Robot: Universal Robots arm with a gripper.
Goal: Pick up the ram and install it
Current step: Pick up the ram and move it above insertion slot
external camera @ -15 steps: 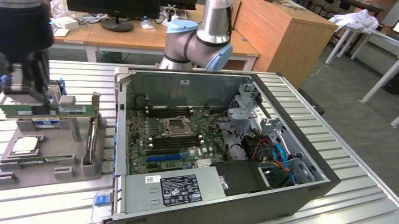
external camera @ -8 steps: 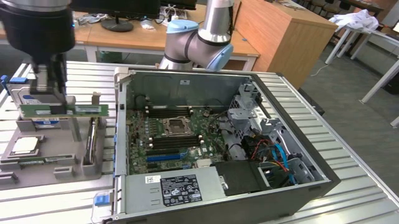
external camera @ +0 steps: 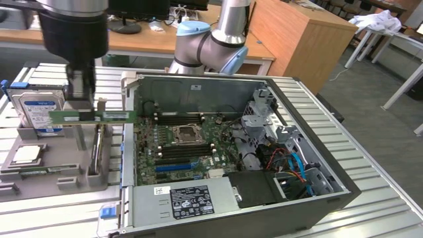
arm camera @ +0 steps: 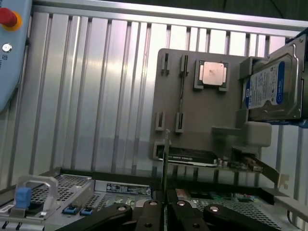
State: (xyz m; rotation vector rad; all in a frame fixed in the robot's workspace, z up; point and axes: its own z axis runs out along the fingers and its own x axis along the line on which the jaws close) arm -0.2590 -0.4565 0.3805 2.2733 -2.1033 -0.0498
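Observation:
The ram (external camera: 106, 116) is a thin green stick with a white label. It hangs level in the air above the grey holder tray (external camera: 66, 166), at the exterior view's left. My gripper (external camera: 79, 113) is shut on its upper edge near its middle. The wrist view shows the ram (arm camera: 164, 159) edge-on as a thin line rising from between the black fingers (arm camera: 149, 214) of my gripper (arm camera: 164, 204). The open computer case (external camera: 310, 148) lies just beside it, towards the exterior view's right. The green motherboard (external camera: 198, 148) and its dark memory slots (external camera: 182, 119) are exposed.
A silver hard drive (external camera: 39, 111) (arm camera: 272, 86) stands at the tray's back and a processor chip (external camera: 27, 154) (arm camera: 213, 73) lies in front of it. Another card (arm camera: 192, 156) rests in the tray. The power supply (external camera: 188, 201) and the case's drive cage (external camera: 264, 114) flank the motherboard. A red stop button (arm camera: 7, 17) sits nearby.

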